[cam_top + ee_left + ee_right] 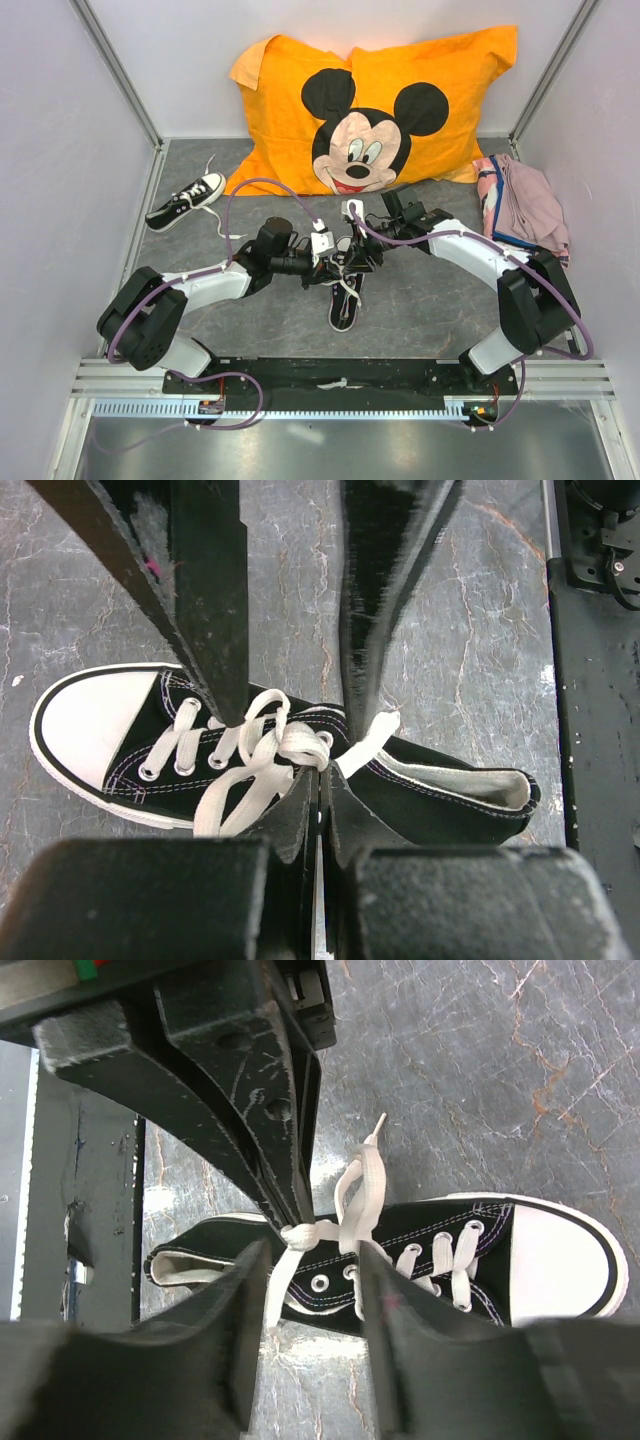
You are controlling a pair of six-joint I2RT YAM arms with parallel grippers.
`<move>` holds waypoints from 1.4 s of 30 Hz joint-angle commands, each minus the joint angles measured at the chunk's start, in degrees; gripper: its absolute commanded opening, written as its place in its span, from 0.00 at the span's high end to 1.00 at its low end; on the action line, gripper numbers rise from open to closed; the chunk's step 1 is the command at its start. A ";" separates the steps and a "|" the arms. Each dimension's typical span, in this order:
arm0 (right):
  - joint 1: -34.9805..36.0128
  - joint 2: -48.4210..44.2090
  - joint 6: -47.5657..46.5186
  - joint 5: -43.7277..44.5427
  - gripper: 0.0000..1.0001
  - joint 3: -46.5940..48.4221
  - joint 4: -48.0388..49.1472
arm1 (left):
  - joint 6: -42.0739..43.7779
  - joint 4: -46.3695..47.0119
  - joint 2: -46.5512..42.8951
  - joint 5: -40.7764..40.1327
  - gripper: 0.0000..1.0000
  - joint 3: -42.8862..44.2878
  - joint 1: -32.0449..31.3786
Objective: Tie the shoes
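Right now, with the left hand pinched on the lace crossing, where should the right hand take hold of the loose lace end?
Take the loose lace end mid-strip, just below its stiff tip, coming down from above with fingers across its flat faces. It runs off the shoe onto the table, clear of the left hand; the open right hand hovers close by.

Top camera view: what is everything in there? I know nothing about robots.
centre shoe: one, black with white laces, between the grippers.
second shoe: one, same colours, far left.
pillow: one, orange with cartoon mouse, at the back.
cloth: one, pink with blue trim, far right.
table: one, grey marbled, under everything.
left arm, right arm: two, white and black, from the near edge.
left gripper: one, black, shut on centre shoe's lace.
right gripper: one, black, open over that shoe.
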 commanded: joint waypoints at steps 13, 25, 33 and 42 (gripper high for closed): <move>0.61 1.21 1.40 -3.30 1.00 1.62 2.35 | 0.52 0.50 0.26 1.43 0.92 1.09 0.01; -1.06 0.24 9.48 -2.95 1.00 -0.49 6.84 | -5.02 3.31 -0.62 -0.24 0.84 -0.32 0.45; -1.33 -0.20 10.01 -3.30 1.00 -1.28 6.84 | -6.60 3.40 -0.80 0.55 0.98 -0.06 1.85; -2.47 -0.64 10.10 -3.21 1.00 -2.42 6.75 | -2.48 -1.77 -0.36 3.80 0.98 2.14 2.47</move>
